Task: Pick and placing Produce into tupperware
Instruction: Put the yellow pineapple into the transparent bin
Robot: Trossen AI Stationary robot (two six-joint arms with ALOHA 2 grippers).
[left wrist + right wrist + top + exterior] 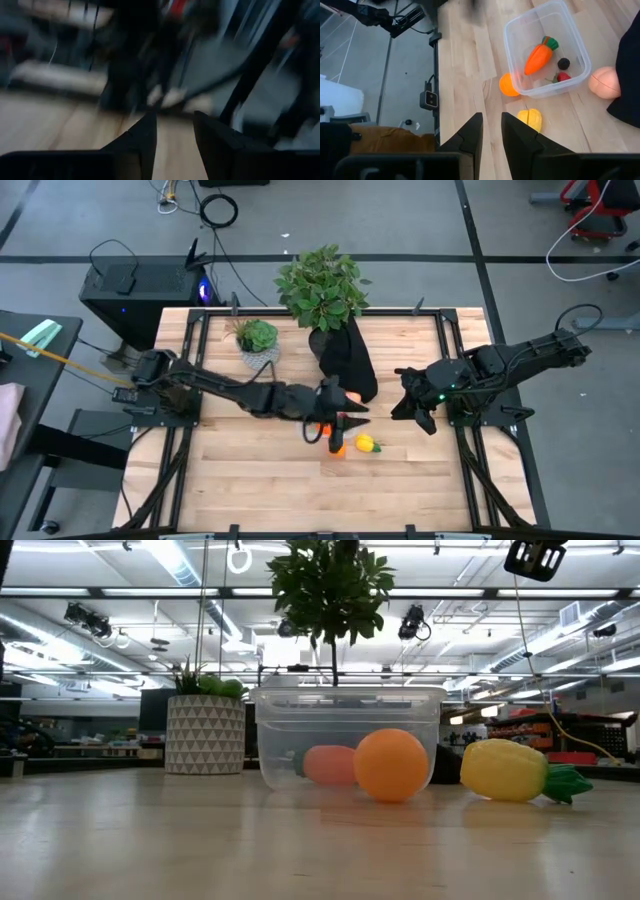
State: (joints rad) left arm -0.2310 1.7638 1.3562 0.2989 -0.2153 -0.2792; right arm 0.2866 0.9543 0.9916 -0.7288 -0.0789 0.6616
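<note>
The clear tupperware [516, 31] sits mid-table and holds the orange carrot [538, 57], the red strawberry [563, 76] and the tiny dark piece [563, 63]. Outside it on the wood lie the orange [506, 85], the yellow piece [530, 119] and the peach-coloured ball [604, 82]. In the low view the orange [390, 765] and the yellow piece [505, 770] rest in front of and beside the tupperware [350, 705]. My left gripper [340, 418] hangs open above the tupperware, empty; its wrist view is blurred. My right gripper [420, 415] hovers to the right, open by a narrow gap.
A large leafy plant [322, 285] in a black wrap [350, 360] stands at the far middle. A small plant in a white patterned pot [258, 340] is left of it. Metal rails [455, 360] run along the table's sides. Bare wood lies on the near half.
</note>
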